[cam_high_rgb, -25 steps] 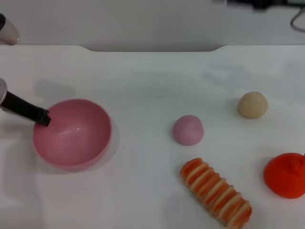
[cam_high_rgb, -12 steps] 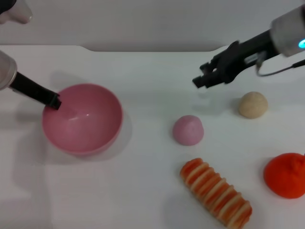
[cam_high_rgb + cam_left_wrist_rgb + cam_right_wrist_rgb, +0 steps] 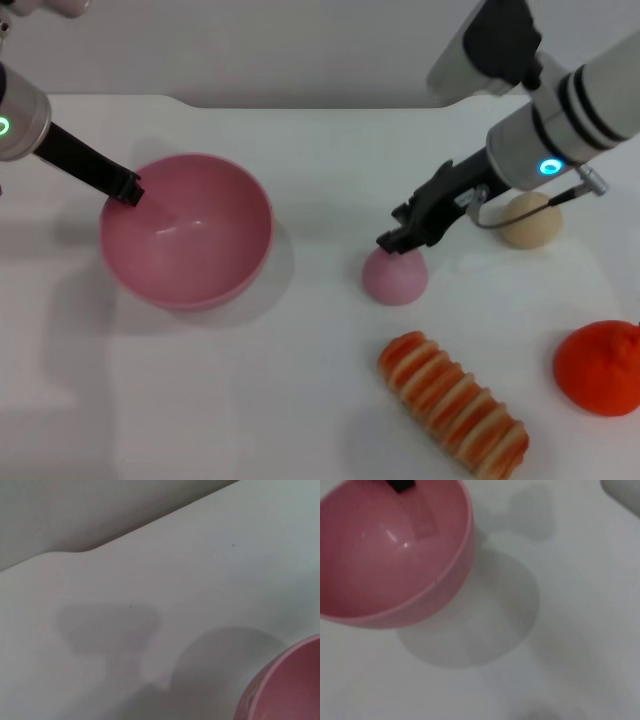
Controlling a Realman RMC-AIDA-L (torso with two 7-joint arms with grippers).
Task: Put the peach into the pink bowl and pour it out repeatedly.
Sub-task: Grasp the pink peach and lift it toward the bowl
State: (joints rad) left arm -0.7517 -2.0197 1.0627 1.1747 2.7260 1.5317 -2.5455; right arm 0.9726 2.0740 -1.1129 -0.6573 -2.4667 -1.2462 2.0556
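The pink bowl [image 3: 190,235] is at the left of the table, tipped a little, with my left gripper [image 3: 126,188] shut on its far-left rim. The bowl has nothing in it. Its rim also shows in the left wrist view [image 3: 282,682], and the right wrist view shows its inside [image 3: 385,555] with the left gripper's dark tip [image 3: 400,484] at its edge. The peach [image 3: 396,277], a pale pink dome, rests on the table at centre right. My right gripper [image 3: 398,236] hangs just over the peach's top, touching or almost touching it.
A beige tan ball [image 3: 530,220] lies behind the right arm. An orange-red fruit [image 3: 600,368] sits at the right edge. A striped orange and cream roll [image 3: 452,405] lies in front of the peach. The white table's far edge [image 3: 320,100] runs across the back.
The left gripper has carried the bowl rightward and farther back. The right arm has come in from the right and dropped down to the peach.
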